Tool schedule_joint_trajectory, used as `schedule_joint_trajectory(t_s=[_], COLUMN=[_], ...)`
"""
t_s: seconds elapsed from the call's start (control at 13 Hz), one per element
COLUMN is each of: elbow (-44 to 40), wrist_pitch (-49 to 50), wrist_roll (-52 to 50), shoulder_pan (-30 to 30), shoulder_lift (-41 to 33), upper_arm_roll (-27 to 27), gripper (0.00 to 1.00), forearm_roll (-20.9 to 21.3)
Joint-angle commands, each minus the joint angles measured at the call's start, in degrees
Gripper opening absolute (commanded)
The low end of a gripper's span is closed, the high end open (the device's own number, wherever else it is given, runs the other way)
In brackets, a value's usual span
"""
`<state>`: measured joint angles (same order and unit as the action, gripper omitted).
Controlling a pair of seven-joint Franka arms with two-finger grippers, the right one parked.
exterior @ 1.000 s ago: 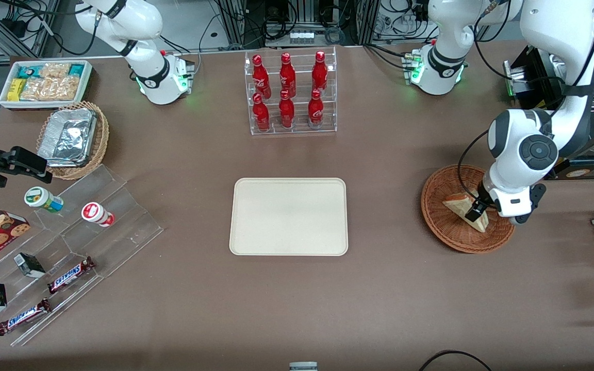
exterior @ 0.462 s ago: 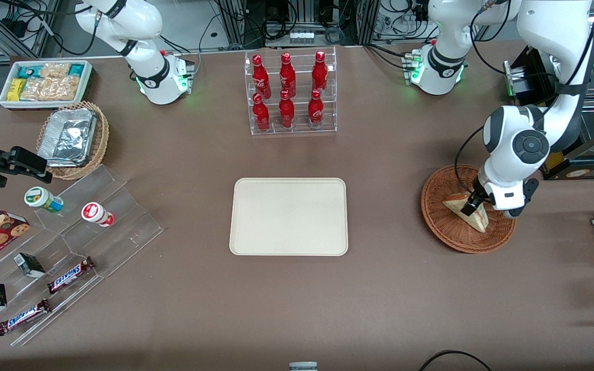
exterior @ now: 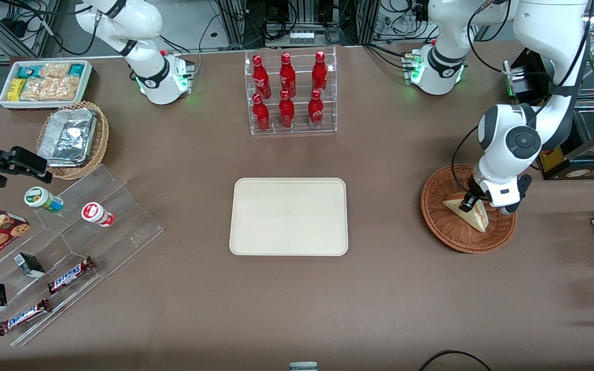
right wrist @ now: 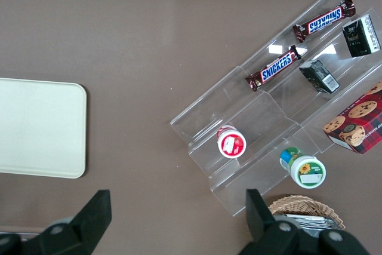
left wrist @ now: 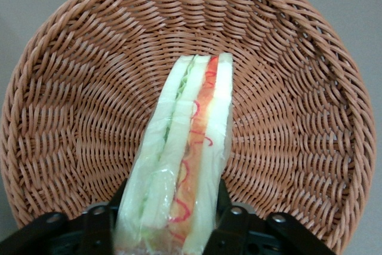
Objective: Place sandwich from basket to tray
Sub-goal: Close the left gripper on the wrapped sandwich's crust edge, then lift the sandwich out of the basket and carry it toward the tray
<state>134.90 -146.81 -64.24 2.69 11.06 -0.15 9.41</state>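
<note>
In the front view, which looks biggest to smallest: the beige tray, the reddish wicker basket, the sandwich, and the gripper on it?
1. tray
2. basket
3. sandwich
4. gripper, closing around the sandwich in the basket; mostly hidden under the arm, so this last rank is unsure.

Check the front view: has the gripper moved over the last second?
Yes. The gripper, closing around the sandwich, shifted toward the tray and away from the camera, judged against the basket.

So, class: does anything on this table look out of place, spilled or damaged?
Nothing stands out. The sandwich stands on edge in the basket; the tray sits square.
</note>
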Motion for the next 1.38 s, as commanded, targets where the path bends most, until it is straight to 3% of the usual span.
schedule_joint_trajectory(t_s=[0.0,0.15,0.38,0.62,1.15,1.31], elbow=[0.2,-3.3,-16.1,-25.7,-31.8,-32.7], wrist_pitch=[0.3,9.2,29.2,39.8,41.2,38.5], wrist_roll=[-0.6,1.6,2.9,3.2,8.2,12.6], shoulder_pan=[0.2,1.6,7.3,15.2,31.2,32.9], shoulder_lift=[-1.8,-4.3,-5.6,-5.7,-4.7,-3.0], upper_arm_roll=[-0.1,-0.4,-0.5,-0.6,-0.7,-0.7], gripper=[0.0,0.0,0.0,0.0,0.0,0.0], forearm_roll=[1.3,1.9,2.0,1.0,0.6,-2.6])
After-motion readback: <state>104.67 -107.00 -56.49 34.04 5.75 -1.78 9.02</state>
